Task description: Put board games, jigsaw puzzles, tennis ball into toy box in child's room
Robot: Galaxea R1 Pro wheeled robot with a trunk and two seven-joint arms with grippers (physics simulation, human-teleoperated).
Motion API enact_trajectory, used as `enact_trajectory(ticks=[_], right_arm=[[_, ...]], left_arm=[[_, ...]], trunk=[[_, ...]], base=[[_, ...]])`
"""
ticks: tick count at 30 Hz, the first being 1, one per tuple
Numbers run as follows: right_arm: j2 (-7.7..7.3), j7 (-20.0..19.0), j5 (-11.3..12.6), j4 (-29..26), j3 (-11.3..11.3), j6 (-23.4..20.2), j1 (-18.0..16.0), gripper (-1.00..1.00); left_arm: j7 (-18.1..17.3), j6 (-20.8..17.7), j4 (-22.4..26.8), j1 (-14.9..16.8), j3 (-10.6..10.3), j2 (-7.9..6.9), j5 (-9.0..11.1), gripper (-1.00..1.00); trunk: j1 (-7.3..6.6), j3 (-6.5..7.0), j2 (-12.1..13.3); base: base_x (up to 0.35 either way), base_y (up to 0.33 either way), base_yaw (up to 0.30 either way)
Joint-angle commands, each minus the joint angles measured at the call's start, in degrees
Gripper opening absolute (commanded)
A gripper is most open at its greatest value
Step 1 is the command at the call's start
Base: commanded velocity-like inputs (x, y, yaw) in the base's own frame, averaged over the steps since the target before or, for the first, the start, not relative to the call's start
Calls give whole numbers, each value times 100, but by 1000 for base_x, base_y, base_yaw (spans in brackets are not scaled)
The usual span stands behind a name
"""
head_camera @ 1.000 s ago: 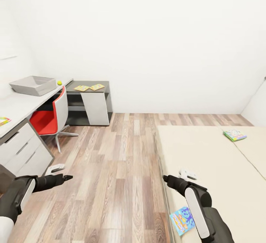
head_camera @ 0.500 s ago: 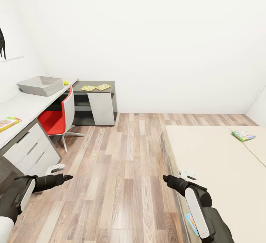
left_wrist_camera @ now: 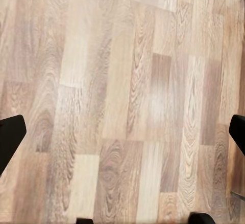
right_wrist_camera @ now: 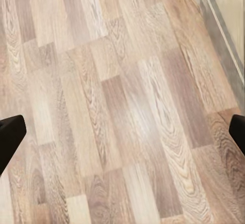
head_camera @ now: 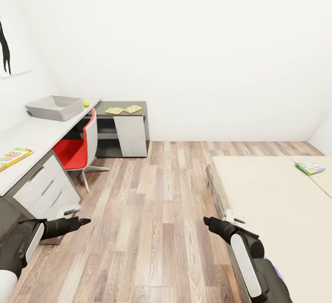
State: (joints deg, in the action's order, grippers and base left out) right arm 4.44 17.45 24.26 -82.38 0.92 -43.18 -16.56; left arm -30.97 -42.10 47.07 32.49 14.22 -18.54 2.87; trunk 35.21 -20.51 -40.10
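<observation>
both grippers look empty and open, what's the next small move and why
Probably roll the base toward the bed. Both the left gripper and the right gripper hang open over bare floor, holding nothing. The board game lies at the bed's far side, out of reach, and the toy box sits on the table.

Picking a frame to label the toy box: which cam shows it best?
Head view. The toy box sits whole on the white table, far left, with the tennis ball just beside it. Both wrist views look down at wood floor, so they give nothing on the box.
</observation>
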Motion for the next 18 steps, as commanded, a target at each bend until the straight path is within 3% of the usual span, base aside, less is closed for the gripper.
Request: enact_trajectory(ticks=[1,18], right_arm=[[5,48,61,-7,5,-17,-5,100],[5,48,61,2,5,-15,-5,100]], left_arm=[[-6,-45,4,3,11,0,29,100],[-6,-44,4,3,11,0,29,100]], trunk=[[2,-8,-6],[2,-8,-6]], base=[[76,56,-210],[87,12,-269]])
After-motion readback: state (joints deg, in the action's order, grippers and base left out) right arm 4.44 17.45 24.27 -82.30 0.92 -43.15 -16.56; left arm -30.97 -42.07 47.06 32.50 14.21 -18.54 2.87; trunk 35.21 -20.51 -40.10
